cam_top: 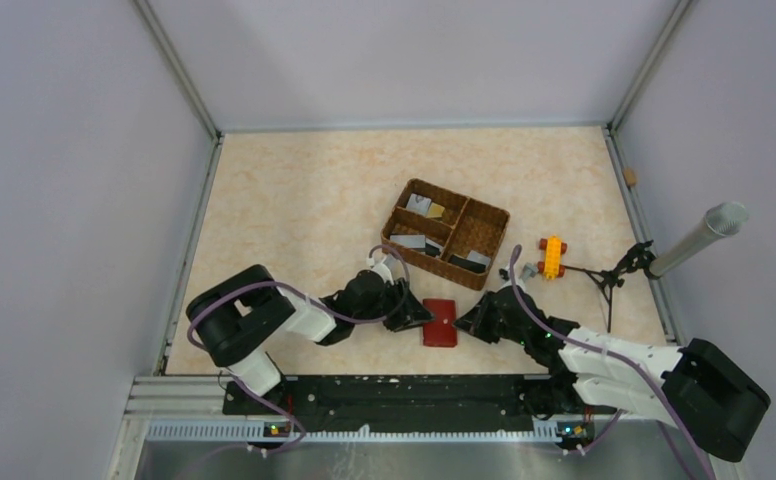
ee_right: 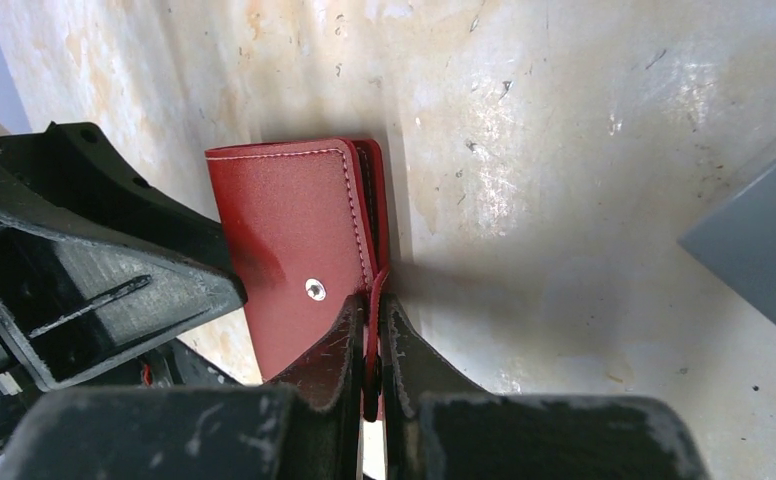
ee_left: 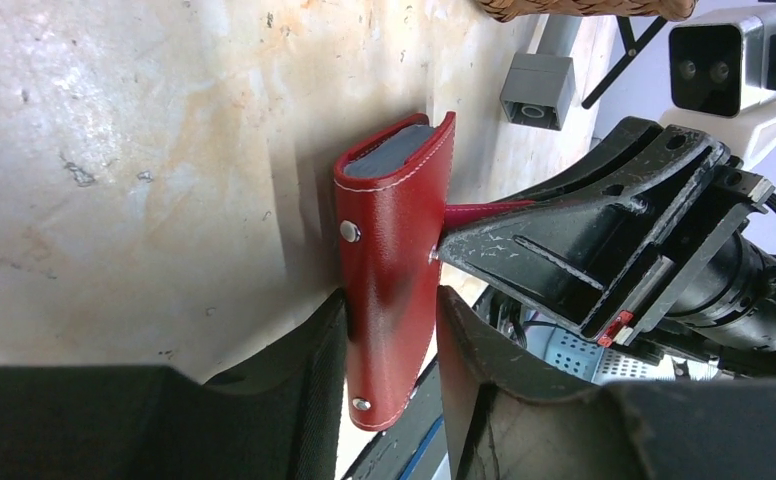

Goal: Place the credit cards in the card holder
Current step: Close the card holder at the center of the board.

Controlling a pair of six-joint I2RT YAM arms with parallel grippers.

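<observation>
Hidden or unclear: we cannot tell from any view whether the card holder (cam_top: 440, 322) lies on the desk (cam_top: 294, 200) or is raised off it, as the fingers cover its near edges. The faces of the credit cards (cam_top: 407, 241) are too small to read.
Cut off: a grey slab (ee_right: 754, 250) runs out of the right wrist view at its right edge, and we cannot name it.
Card holder, place: near the middle of the desk's front edge, between the two grippers and on the arms' side of the wicker basket (cam_top: 461, 196). It is folded shut, dark red, with white stitching and metal studs.
Credit cards, place: in the compartments of the wicker basket, as grey, dark and gold-tan pieces, apart from the card holder.
Top view only: the cards, a yellow toy block (cam_top: 552, 257) and a grey cylinder on a black tripod (cam_top: 709, 228) to the right.
Left wrist view only: grey layers (ee_left: 394, 158) between the covers at the holder's far end, and the snap tab (ee_left: 484, 209) drawn sideways.
Right wrist view only: the broad cover with one stud, and the tab seen edge-on as a thin red strip.
Jaws, left: on the left gripper (ee_left: 391, 298) they are set as wide as the holder, one finger against each long side. As far as we can see, they are closing on it.
Jaws, right: on the right gripper (ee_right: 372, 305) they are nearly together, pinching the card holder by its snap tab.
</observation>
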